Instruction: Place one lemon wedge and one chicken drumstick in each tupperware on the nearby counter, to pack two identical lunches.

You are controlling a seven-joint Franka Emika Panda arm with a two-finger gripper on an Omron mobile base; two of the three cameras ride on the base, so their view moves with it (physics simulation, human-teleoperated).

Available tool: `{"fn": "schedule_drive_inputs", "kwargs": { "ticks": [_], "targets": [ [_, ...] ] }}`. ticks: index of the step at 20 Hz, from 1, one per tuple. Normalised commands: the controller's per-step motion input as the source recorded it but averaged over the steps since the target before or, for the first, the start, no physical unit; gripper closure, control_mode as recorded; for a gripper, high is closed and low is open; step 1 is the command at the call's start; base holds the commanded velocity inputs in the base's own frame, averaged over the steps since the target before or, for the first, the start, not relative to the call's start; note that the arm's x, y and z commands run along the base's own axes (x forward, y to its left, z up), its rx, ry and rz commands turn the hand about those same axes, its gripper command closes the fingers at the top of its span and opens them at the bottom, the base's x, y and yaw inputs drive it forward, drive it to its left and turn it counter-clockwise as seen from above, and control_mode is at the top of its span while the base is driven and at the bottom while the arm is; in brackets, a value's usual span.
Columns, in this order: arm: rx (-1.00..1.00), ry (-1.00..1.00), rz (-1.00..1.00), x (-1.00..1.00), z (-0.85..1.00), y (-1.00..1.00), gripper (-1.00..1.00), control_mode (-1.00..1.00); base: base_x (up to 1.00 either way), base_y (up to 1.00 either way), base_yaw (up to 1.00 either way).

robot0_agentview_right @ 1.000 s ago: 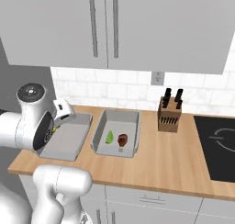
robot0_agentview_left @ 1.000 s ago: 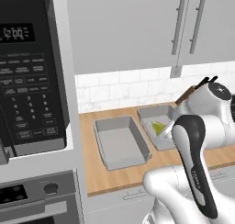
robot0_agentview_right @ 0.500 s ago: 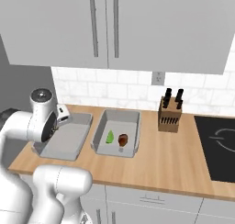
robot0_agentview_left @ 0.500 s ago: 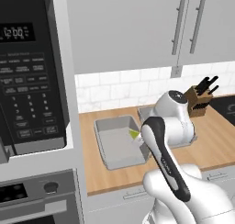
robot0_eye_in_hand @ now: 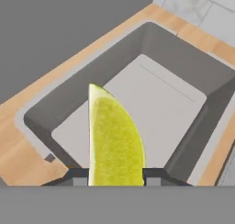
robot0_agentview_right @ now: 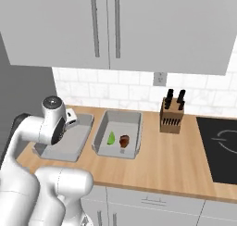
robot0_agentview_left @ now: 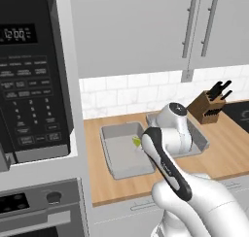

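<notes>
Two tupperware boxes sit side by side on the counter (robot0_agentview_right: 176,162), long sides near each other.

Item 1, left tupperware (robot0_agentview_left: 127,153): we see bare floor and low walls from the left base view and the hand view (robot0_eye_in_hand: 151,99). Nothing lies inside it.

Item 2, right tupperware (robot0_agentview_right: 118,133): from the right base view we count one lemon wedge (robot0_agentview_right: 111,138) at about 9 o'clock of the box floor, and one dark chicken drumstick (robot0_agentview_right: 124,141) just beside it toward 3 o'clock.

Item 3, second lemon wedge (robot0_eye_in_hand: 114,140): we find it pinched between the finger tips of the gripper (robot0_eye_in_hand: 112,176), standing upright with its point at 12 o'clock in the hand view, hanging over the left tupperware. In the left base view it shows as a yellow-green sliver (robot0_agentview_left: 137,142) above that box's right-hand wall.

Item 4, knife block (robot0_agentview_right: 171,116): wooden, black handles, on the counter at 3 o'clock of the right tupperware, well apart from it.

Item 5, microwave (robot0_agentview_left: 34,80): black, at 9 o'clock in the left base view.
</notes>
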Motion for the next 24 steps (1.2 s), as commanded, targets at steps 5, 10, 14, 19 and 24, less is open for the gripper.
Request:
{"fn": "schedule_drive_inputs", "kwargs": {
  "ticks": [5,10,14,19,24],
  "targets": [
    [0.0,0.0,0.0,0.45,-0.32,0.0,1.0,-1.0,0.0,0.0,0.0],
    [0.0,0.0,0.0,0.42,-0.34,0.02,1.0,-1.0,0.0,0.0,0.0],
    [0.0,0.03,0.0,0.41,-0.29,0.07,1.0,-1.0,0.0,0.0,0.0],
    [0.0,0.04,0.0,0.38,-0.29,0.1,1.0,-1.0,0.0,0.0,0.0],
    [0.0,0.03,0.0,0.32,-0.29,0.1,-1.0,-1.0,0.0,0.0,0.0]
  ]
}}
